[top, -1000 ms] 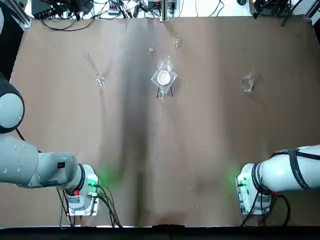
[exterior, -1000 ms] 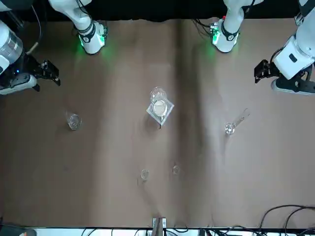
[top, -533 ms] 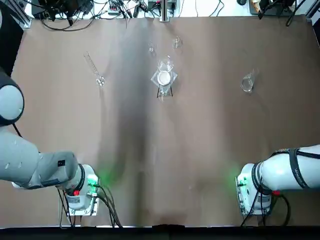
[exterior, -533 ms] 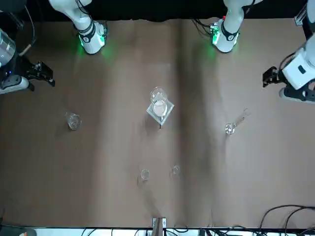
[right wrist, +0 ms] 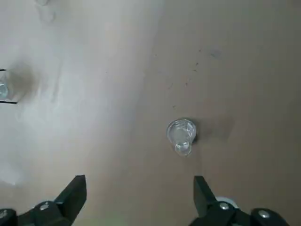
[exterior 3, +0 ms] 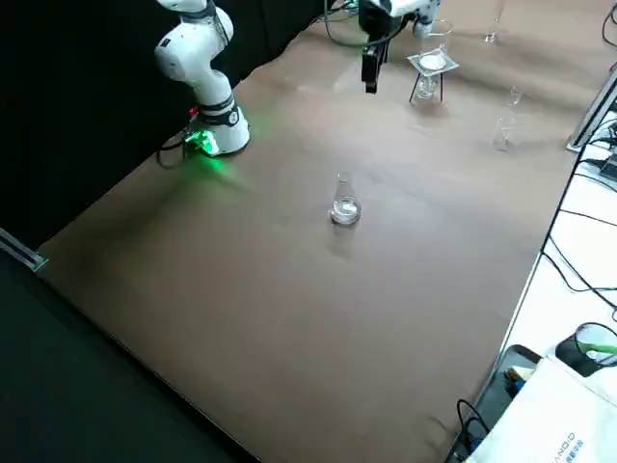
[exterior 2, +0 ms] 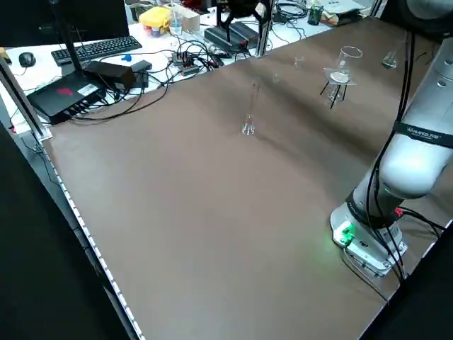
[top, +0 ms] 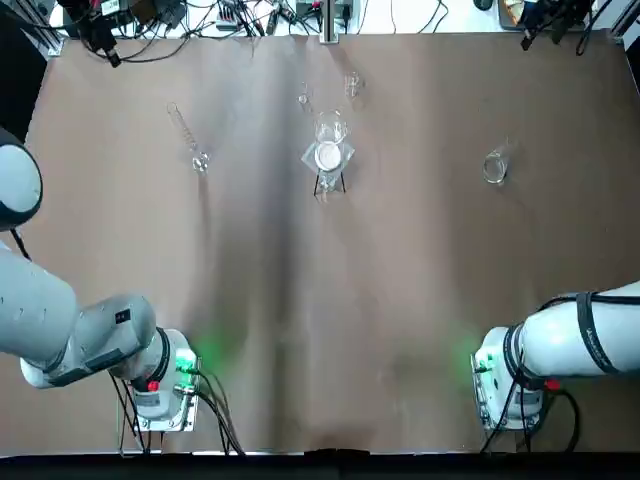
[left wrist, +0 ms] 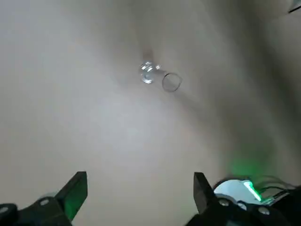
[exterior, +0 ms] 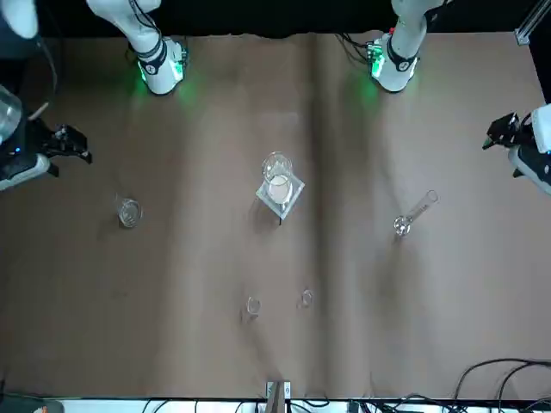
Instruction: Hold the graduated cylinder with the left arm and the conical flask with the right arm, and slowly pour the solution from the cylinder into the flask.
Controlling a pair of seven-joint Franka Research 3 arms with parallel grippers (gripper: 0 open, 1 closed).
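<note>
The wide brown table [top: 400, 280] carries everything, and nothing on it is held yet: the step in hand is the approach, before either grasp.

The left gripper [exterior: 502, 134] hangs high over the table's left edge, with the right gripper [exterior: 65, 144] opposite it over the right edge, both well apart from the glassware. Each wrist view shows its own two dark fingers spread wide with only bare table between them, so both pincers are wide and empty.

At the middle of the far half stands a clear glass vessel with a white disc on a dark tripod [top: 327, 157], which is not part of the task.

The graduated cylinder [top: 186, 138], a long, very slim clear glass tube on a small round foot, stands upright on the left far part of the table, alone and clear of other pieces. In the left wrist view it appears almost end-on [left wrist: 160, 78], far ahead of the fingers.

The conical flask [top: 494, 165], a small clear glass flask with a wide round bottom and a narrow neck, stands upright on the right far part, well apart from the cylinder; the right wrist camera looks down into its neck [right wrist: 181, 134].

Two tiny clear glass pieces [top: 328, 92] sit near the far edge.

Next, I judge, each arm must descend and close gently: left on the cylinder's tube, right on the flask's neck, without tipping either.
</note>
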